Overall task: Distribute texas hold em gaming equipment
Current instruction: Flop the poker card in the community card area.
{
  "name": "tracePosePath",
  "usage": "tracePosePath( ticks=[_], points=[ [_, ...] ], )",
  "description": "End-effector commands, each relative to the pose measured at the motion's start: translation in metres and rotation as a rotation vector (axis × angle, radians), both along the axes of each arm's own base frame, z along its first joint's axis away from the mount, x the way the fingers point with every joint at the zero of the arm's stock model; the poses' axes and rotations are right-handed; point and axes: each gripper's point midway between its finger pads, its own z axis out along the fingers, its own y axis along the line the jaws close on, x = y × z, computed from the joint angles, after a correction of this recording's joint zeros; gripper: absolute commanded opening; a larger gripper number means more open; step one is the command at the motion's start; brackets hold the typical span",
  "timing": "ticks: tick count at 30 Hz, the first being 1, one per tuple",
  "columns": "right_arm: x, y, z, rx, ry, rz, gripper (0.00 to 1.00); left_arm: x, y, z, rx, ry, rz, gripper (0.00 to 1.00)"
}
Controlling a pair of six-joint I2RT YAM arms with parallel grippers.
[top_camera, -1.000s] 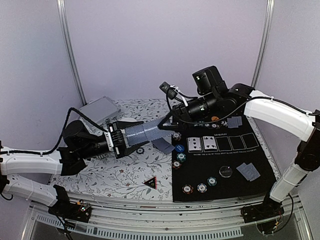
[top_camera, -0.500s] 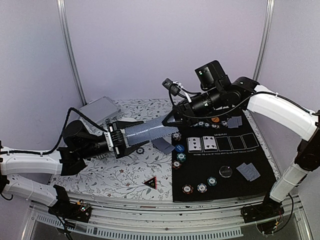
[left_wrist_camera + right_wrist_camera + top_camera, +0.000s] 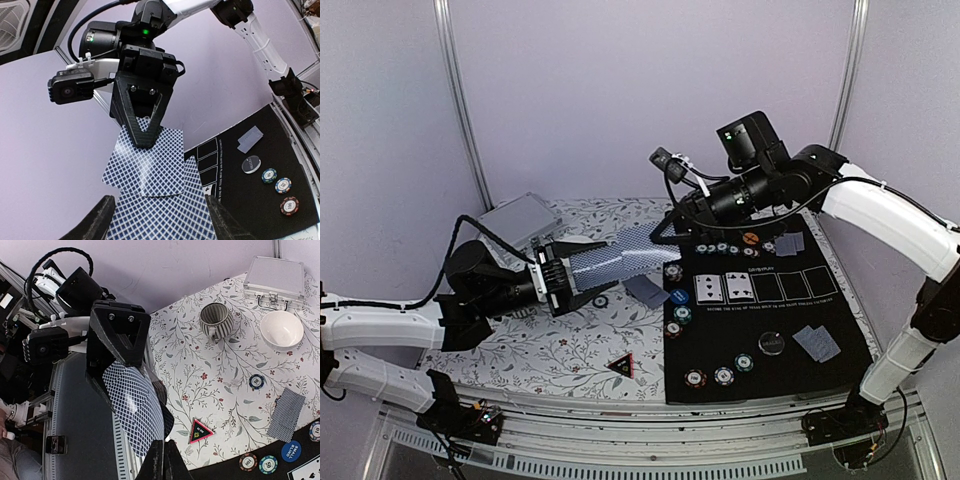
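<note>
Grey-blue cards (image 3: 610, 262) fanned aloft; striped chips (image 3: 723, 375) scattered.

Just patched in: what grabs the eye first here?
Mid-air above the floral cloth, the left gripper holds the card deck while the right gripper pinches its top card. The black mat at right carries two face-up cards and poker chips.
</note>
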Motion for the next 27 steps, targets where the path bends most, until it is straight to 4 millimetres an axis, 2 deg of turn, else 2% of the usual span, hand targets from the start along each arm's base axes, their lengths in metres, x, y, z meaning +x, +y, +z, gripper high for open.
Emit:
tracePosePath(
  ticks=[1,5,8,9,11,13,17,20,21,22,24,27],
  points=[
    [-0.001,-0.014,0.032,0.047,-0.078,-0.012,0.03,-0.008,-0.001,0.014,-0.039,-0.031,-0.022,0.56],
    [-0.003,-0.018,0.041,0.065,-0.093,-0.006,0.03,-0.008,-0.001,0.013,-0.038,-0.030,-0.022,0.57],
    [0.003,-0.027,0.059,0.091,-0.145,-0.040,0.02,-0.008,-0.001,0.013,-0.037,-0.029,-0.023,0.57],
    [0.011,-0.033,0.065,0.085,-0.187,-0.088,0.02,-0.008,-0.001,0.013,-0.038,-0.028,-0.023,0.56],
    [0.043,-0.055,0.072,0.026,-0.307,-0.282,0.02,-0.008,-0.001,0.014,-0.040,-0.030,-0.025,0.57],
    [0.086,-0.098,0.065,-0.111,-0.443,-0.564,0.02,-0.009,0.000,0.015,-0.042,-0.032,-0.025,0.57],
    [0.145,-0.188,0.023,-0.367,-0.596,-0.897,0.02,-0.010,0.000,0.017,-0.045,-0.033,-0.029,0.57],
    [0.176,-0.240,-0.028,-0.547,-0.684,-1.001,0.02,-0.012,0.000,0.019,-0.049,-0.034,-0.038,0.57],
    [0.186,-0.251,-0.041,-0.566,-0.694,-1.021,0.01,-0.013,0.000,0.019,-0.051,-0.034,-0.040,0.56],
    [0.191,-0.264,-0.067,-0.626,-0.686,-1.022,0.01,-0.013,0.000,0.019,-0.051,-0.035,-0.039,0.56],
    [0.201,-0.284,-0.098,-0.719,-0.687,-1.042,0.01,-0.013,0.001,0.020,-0.053,-0.037,-0.035,0.57],
    [0.204,-0.286,-0.146,-0.852,-0.712,-0.909,0.01,-0.014,0.001,0.021,-0.055,-0.039,-0.042,0.56]
  ],
)
